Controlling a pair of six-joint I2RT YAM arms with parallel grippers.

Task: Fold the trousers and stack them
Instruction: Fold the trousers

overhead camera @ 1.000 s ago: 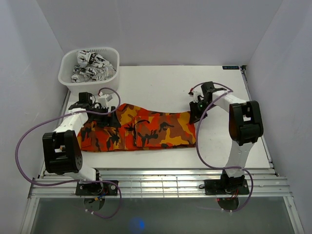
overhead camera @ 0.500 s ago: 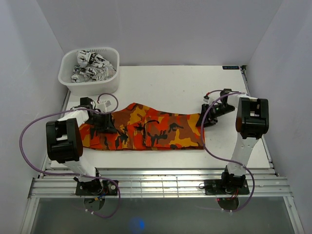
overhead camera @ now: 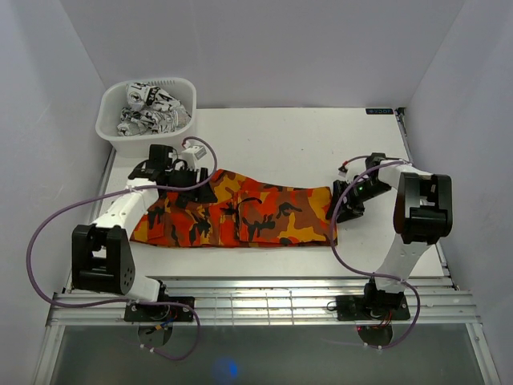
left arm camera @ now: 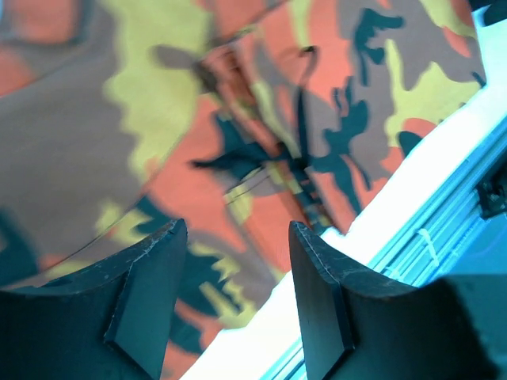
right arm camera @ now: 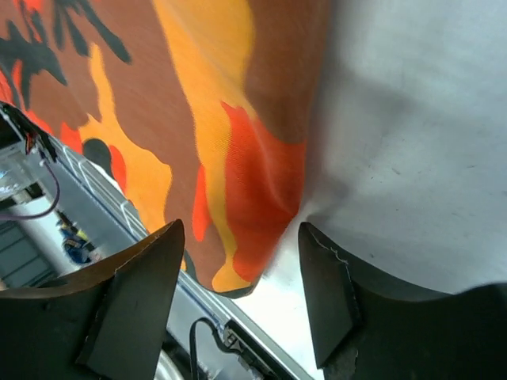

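Across the middle of the table (overhead camera: 280, 148), the trousers (overhead camera: 248, 215) are laid flat in a long band running left to right. Above their left part the left gripper (left arm camera: 238, 233) is held with its jaws apart, and nothing is clasped between them; only camouflage cloth is seen below. At the cloth's right end the right gripper (right arm camera: 242, 229) is likewise spread, with the trousers' edge and bare tabletop seen between its fingers. At the far left corner a white basket (overhead camera: 148, 143) is set, and black-and-white patterned cloth (overhead camera: 152, 108) is heaped in it.
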